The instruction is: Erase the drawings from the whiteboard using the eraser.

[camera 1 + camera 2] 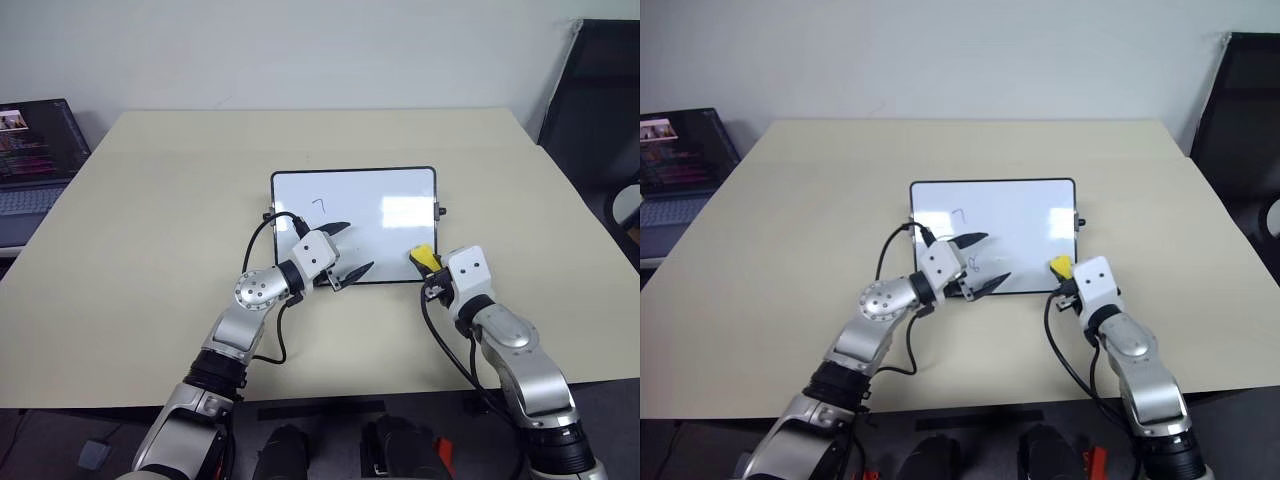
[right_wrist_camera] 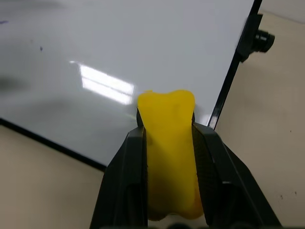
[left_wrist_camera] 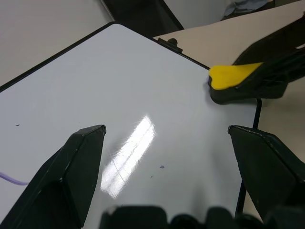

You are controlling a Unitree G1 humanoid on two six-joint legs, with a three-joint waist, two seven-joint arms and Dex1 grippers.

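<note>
The whiteboard (image 1: 380, 195) lies flat in the middle of the table. A thin blue "7" drawing (image 1: 318, 205) sits in its left half, and a faint squiggle (image 1: 975, 264) shows between the left fingers. My left gripper (image 1: 353, 248) is open, hovering over the board's near left part with nothing in it. My right gripper (image 2: 167, 131) is shut on the yellow eraser (image 2: 169, 143). It holds the eraser (image 1: 423, 256) at the board's near right corner, just above the surface. The right half of the board is blank with glare.
A beige table (image 1: 150, 200) carries the board. An open laptop (image 1: 35, 150) stands off the table's left edge and a black chair (image 1: 600, 110) at the right. A small black knob (image 2: 263, 39) sticks out of the board's right side.
</note>
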